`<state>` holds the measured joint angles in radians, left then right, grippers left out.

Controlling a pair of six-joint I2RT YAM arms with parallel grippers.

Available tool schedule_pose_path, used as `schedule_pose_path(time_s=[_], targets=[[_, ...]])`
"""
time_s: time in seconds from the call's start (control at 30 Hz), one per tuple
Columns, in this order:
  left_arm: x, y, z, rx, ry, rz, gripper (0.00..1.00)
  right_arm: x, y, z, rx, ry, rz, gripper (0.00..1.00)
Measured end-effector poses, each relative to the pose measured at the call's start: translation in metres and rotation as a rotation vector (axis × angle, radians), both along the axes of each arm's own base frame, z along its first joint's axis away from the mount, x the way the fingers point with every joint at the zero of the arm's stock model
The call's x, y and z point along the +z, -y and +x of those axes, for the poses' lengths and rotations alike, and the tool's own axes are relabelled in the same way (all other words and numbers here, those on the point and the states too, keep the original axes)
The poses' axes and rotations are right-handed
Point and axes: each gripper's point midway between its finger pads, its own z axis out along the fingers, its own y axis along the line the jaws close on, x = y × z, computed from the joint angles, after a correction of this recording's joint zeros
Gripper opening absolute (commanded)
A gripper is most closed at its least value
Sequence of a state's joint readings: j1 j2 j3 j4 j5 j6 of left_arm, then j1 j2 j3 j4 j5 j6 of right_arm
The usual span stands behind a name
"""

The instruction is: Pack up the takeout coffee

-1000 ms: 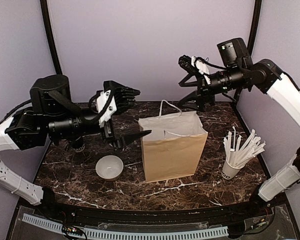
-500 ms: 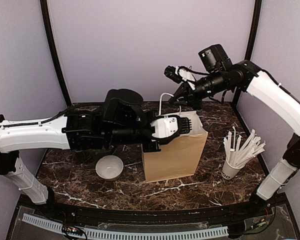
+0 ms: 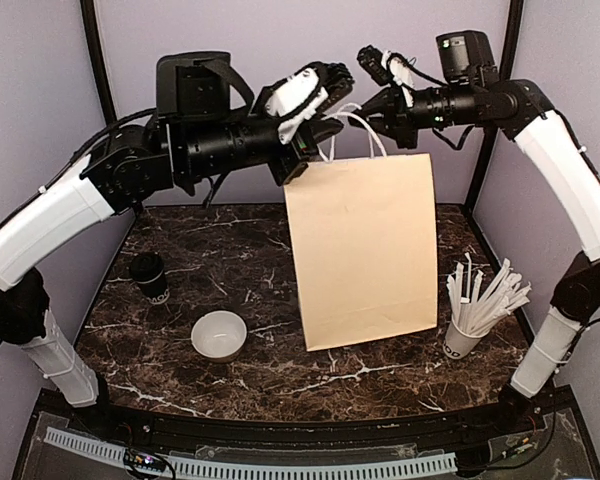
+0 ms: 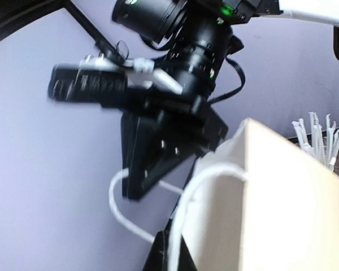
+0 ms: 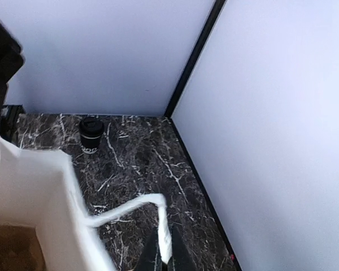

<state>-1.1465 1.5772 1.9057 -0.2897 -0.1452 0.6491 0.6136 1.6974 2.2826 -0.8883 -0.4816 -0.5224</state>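
The takeout coffee (image 3: 150, 277) is a small black cup with its black lid on, standing at the left of the marble table; it also shows in the right wrist view (image 5: 91, 133). A brown paper bag (image 3: 365, 250) hangs in the air, lifted off the table by its white cord handles. My left gripper (image 3: 322, 125) is shut on one handle (image 4: 181, 226), and its fingertips (image 4: 168, 255) pinch the cord. My right gripper (image 3: 373, 108) is shut on the other handle (image 5: 163, 231). Both grippers are high above the table, far from the coffee.
A wide white bowl (image 3: 219, 334) sits at the front left. A white cup of straws (image 3: 477, 305) stands at the right, beside the hanging bag. Purple walls and black corner posts close in the back and sides.
Both grippers have shut on the bag's handles and risen, lifting the bag off the table. The left arm rose higher above the table, uncovering the coffee cup.
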Motion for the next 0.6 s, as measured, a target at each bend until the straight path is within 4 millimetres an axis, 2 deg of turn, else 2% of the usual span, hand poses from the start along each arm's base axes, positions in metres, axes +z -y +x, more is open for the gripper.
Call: schedule_pose_path(time_s=[0.03, 0.07, 0.13, 0.2, 0.23, 0.3, 0.33, 0.37, 0.4, 0.43, 0.5, 0.57, 0.6], targets=[[-0.003, 0.005, 0.006, 0.020, -0.007, 0.017, 0.00, -0.009, -0.005, -0.003, 0.033, -0.008, -0.015, 0.00], [-0.011, 0.019, -0.005, -0.003, -0.016, 0.039, 0.00, -0.028, -0.010, -0.013, 0.062, -0.046, -0.048, 0.00], [-0.033, 0.052, -0.055, -0.122, -0.035, 0.097, 0.00, -0.062, -0.015, -0.020, 0.029, -0.095, -0.114, 0.00], [-0.061, 0.075, -0.091, -0.227, -0.058, 0.162, 0.00, -0.065, -0.017, -0.010, 0.005, -0.113, -0.141, 0.00], [-0.070, 0.078, -0.088, -0.226, -0.073, 0.186, 0.00, -0.053, -0.019, 0.000, 0.030, -0.104, -0.120, 0.00], [-0.079, 0.075, -0.057, -0.176, -0.113, 0.224, 0.00, -0.041, -0.019, 0.005, 0.090, -0.074, -0.091, 0.00], [-0.074, 0.073, -0.038, -0.134, -0.118, 0.218, 0.00, -0.046, -0.016, 0.002, 0.097, -0.074, -0.089, 0.00], [-0.069, 0.070, -0.029, -0.103, -0.116, 0.209, 0.00, -0.057, -0.011, -0.006, 0.084, -0.093, -0.103, 0.00], [-0.067, 0.069, -0.031, -0.095, -0.109, 0.209, 0.00, -0.065, -0.004, -0.008, 0.047, -0.106, -0.121, 0.00], [-0.064, 0.071, -0.045, -0.111, -0.094, 0.201, 0.00, -0.066, -0.001, -0.009, 0.024, -0.109, -0.128, 0.00], [-0.067, 0.071, -0.059, -0.142, -0.091, 0.207, 0.00, -0.048, 0.003, 0.000, 0.024, -0.092, -0.093, 0.00], [-0.067, 0.066, -0.050, -0.149, -0.130, 0.198, 0.00, -0.030, 0.007, 0.013, 0.040, -0.072, -0.048, 0.00], [-0.067, 0.057, -0.026, -0.102, -0.143, 0.192, 0.00, -0.032, 0.010, 0.016, 0.038, -0.078, -0.046, 0.00]])
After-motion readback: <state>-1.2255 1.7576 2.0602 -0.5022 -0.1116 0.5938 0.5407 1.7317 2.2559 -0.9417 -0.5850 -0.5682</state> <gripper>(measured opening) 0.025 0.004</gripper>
